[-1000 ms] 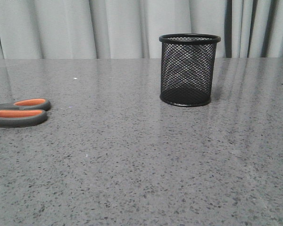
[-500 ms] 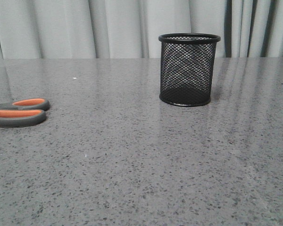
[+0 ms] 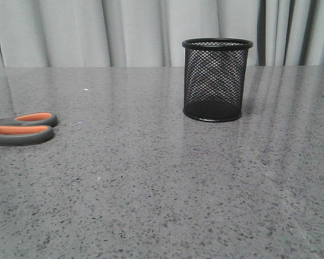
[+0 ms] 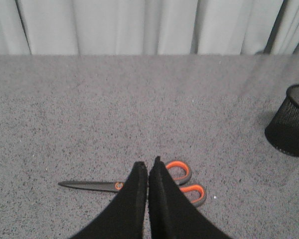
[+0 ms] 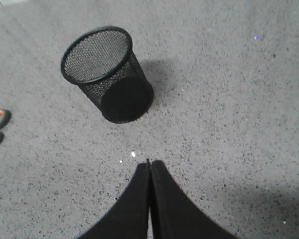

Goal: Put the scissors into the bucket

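The scissors (image 3: 22,128) run off the front view's left edge, blades unseen, while the left gripper (image 4: 148,167) covers their middle in its wrist view, where the frame edge clips the bucket (image 4: 290,122).

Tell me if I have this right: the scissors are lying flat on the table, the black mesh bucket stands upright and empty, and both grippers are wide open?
Not quite. Both the left gripper and the right gripper are shut, fingers pressed together, as each wrist view shows. The rest holds: the scissors lie flat on the table, and the bucket stands upright and empty.
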{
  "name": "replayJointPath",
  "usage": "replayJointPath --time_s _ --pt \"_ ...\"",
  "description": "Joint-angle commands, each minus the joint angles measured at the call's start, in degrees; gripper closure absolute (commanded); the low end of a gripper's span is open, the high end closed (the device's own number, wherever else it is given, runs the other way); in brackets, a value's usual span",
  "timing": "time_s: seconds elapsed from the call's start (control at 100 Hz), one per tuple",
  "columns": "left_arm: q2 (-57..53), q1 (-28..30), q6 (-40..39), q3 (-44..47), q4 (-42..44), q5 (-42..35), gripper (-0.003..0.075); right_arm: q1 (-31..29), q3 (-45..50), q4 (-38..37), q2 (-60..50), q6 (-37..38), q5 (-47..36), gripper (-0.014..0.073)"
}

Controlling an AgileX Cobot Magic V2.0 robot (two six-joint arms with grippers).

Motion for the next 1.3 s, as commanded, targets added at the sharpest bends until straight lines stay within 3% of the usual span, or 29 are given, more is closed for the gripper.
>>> replayJointPath --time_s 0.0,0.19,0.26,0.48,0.55,0.82,1.02,1.29 --pt "2.8 0.2 0.7 -3.3 -0.6 -1.2 0.0741 -0.3 -3.0 0.0 2.0 -0.1 -2.2 0.0638" --pt "5.8 0.2 8.1 -5.9 -3.6 3.0 0.0736 -0.3 -4.4 0.0 2.8 -1.6 -0.2 0.0622" --pt "6.8 0.2 12.0 -7.0 -5.6 4.7 0.0692 -0.3 -5.1 0.0 2.8 -2.3 0.6 0.0575" --pt "10.2 0.2 13.7 -9.6 -8.6 6.5 0.0351 -0.3 -7.2 0.0 2.8 -2.5 2.3 0.0291" --pt "11.7 0.2 13.9 -10.6 -8.6 8.6 0.03 -0.3 -7.8 0.0 2.8 -2.5 2.6 0.0232" --pt "19.7 0.2 23.8 -15.8 -8.9 18.6 0.0301 -0.3 -8.4 0.0 2.8 -2.5 2.9 0.0228" --pt "27.7 0.2 34.3 -19.2 -8.9 19.9 0.03 -0.3 -8.4 0.0 2.8 -2.5 3.0 0.0228" --pt "37.3 0.2 64.3 -19.7 -9.2 19.7 0.03 -0.3 -8.4 0.0 2.8 -2.6 3.1 0.0228"
